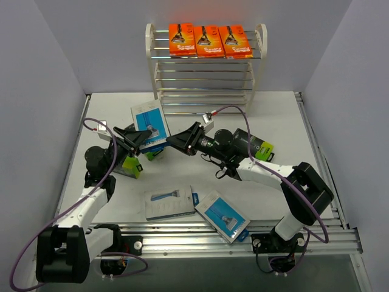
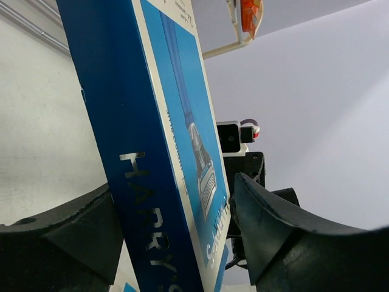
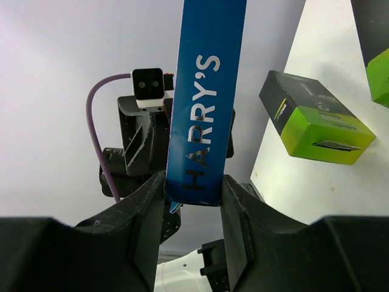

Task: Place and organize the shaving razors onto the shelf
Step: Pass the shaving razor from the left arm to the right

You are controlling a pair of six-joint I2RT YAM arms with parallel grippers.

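Partly hidden beneath the held pack (image 1: 150, 121) and the left claw (image 1: 141, 139), one black-and-lime box (image 1: 155, 154) shows only a green corner. A second box (image 1: 130, 165) sits at that claw's 7 o'clock. A third box (image 1: 262, 149) is half covered by the right arm at the table's 3 o'clock. In the left wrist view the held pack's lower end runs off the frame.

The right claw (image 3: 193, 201) is pinched on the pack's narrow "HARRY'S" edge, with both fingers (image 3: 146, 219) pressed against it. The left claw's fingers flank the same pack, one against its spine and the other just beside its printed face; whether it grips I cannot tell. The pack is held up between the two claws, at 10 o'clock from the table's centre.

Three orange cards (image 1: 209, 41) lie side by side on the top tier of the shelf (image 1: 261, 42) at 12 o'clock. A grey-fronted pack (image 1: 170, 202) and a blue-fronted pack (image 1: 223, 216) lie flat at 6 o'clock, near the front edge.
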